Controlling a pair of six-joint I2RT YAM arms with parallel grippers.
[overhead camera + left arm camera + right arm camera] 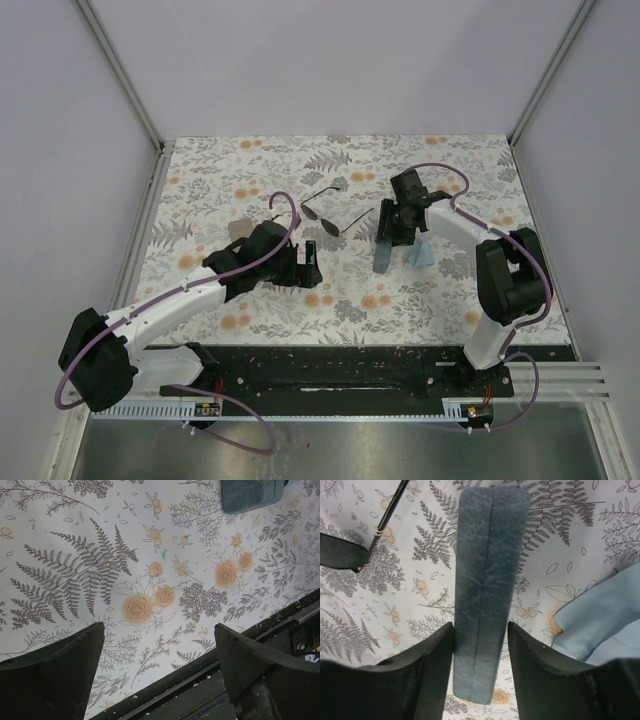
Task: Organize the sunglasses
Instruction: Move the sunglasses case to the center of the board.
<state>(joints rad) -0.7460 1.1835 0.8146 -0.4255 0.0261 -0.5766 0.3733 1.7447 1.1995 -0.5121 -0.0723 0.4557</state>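
Note:
The black wire-framed sunglasses [325, 214] lie open on the floral table at centre back; one dark lens [340, 552] and a temple show at the upper left of the right wrist view. My right gripper [398, 228] [480, 630] is shut on the teal case [383, 256] [487, 575], with a finger against each long side. My left gripper [312, 265] [160, 630] is open and empty, low over the table left of centre. The teal case's end [250, 492] shows at the top of the left wrist view. The purple-lensed pair is out of view.
A light-blue cloth [422, 252] [600, 620] lies just right of the teal case. A beige case [240, 230] lies partly hidden behind my left arm. The black base rail [350, 372] [280, 625] runs along the near table edge. Walls close in the sides and back.

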